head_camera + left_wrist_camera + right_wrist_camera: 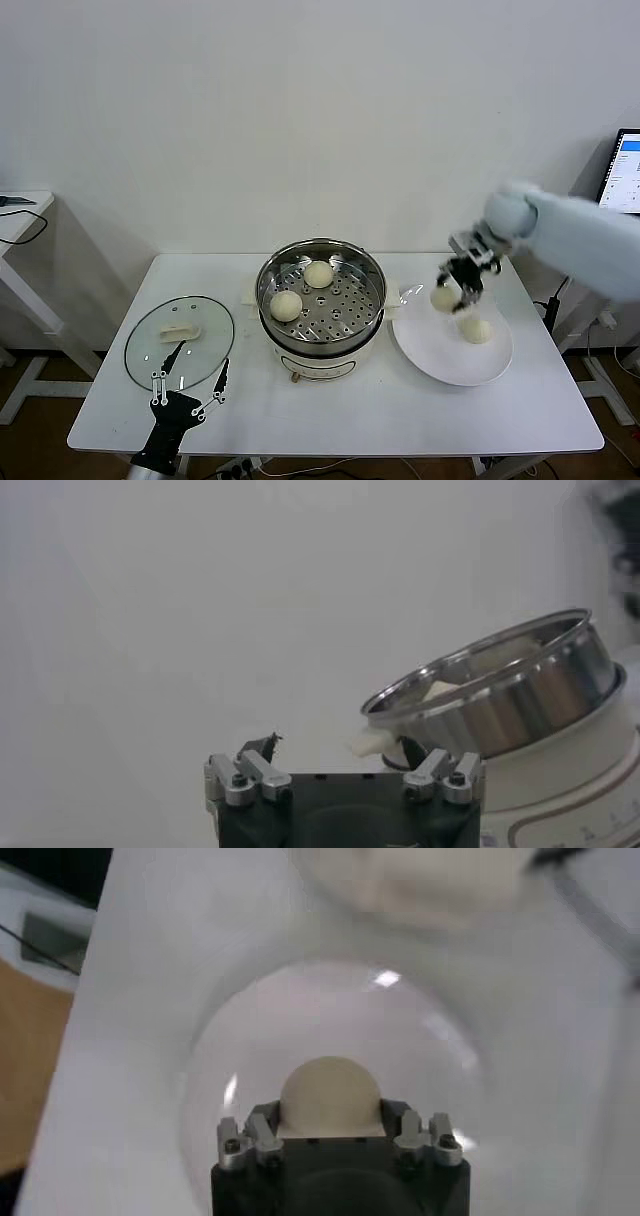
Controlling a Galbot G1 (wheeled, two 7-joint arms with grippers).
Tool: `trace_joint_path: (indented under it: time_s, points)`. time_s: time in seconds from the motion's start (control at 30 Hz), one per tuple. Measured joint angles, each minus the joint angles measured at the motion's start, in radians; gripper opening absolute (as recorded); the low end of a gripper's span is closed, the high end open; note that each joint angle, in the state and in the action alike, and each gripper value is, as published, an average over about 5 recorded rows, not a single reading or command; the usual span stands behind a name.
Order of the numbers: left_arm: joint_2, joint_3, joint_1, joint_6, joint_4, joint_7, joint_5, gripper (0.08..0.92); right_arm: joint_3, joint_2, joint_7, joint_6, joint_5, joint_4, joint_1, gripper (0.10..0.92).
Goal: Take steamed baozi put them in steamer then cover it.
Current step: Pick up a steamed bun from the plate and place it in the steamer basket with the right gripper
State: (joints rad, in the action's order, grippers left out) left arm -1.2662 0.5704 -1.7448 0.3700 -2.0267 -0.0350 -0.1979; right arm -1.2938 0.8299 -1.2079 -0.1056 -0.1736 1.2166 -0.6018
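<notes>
Right hand (456,287) hovering above the white plate (440,365), fingers closing around one steamed baozi (443,298) and carrying it clear of the plate surface. Right wrist view confirming: bun (330,1094) sitting between the fingers, plate (250,1048) blurred below it. Gripping partway closed, width set by the bun.

Second bun (477,330) lying on the plate, just near-right of the held one, not touching it.

Two more buns already resting on the perforated tray inside the steamer (370,275): one at the far side (318,274), one at the left (286,305), apart from each other. Steamer standing mid-tabletop (330,420), uncovered, plate touching or nearly touching its right side.

Cover (145,345) lying flat on the tabletop left of the steamer, cream handle (181,332) facing up.

Left hand (188,393) idling at the near-left, fingers spread fully open, holding nothing, tips hanging over the near edge of the cover; no contact with the glass. Left wrist view showing the steamer wall (520,695) tilted in frame past the open fingers (245,775).
</notes>
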Motion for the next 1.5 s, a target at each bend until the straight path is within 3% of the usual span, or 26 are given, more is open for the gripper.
trace_joint_path:
  time_s: [0.73,1.5]
  points:
    - [0.0,0.005,0.001,0.006,-0.006,0.0,0.003,0.823,0.0,0.251,0.073,-0.495,0.27,0.267,-0.063,0.697]
    - [-0.003,0.011,0.0,0.018,0.005,-0.002,0.01,0.823,0.005,0.344,0.101,-0.623,0.465,0.254,0.09,0.721]
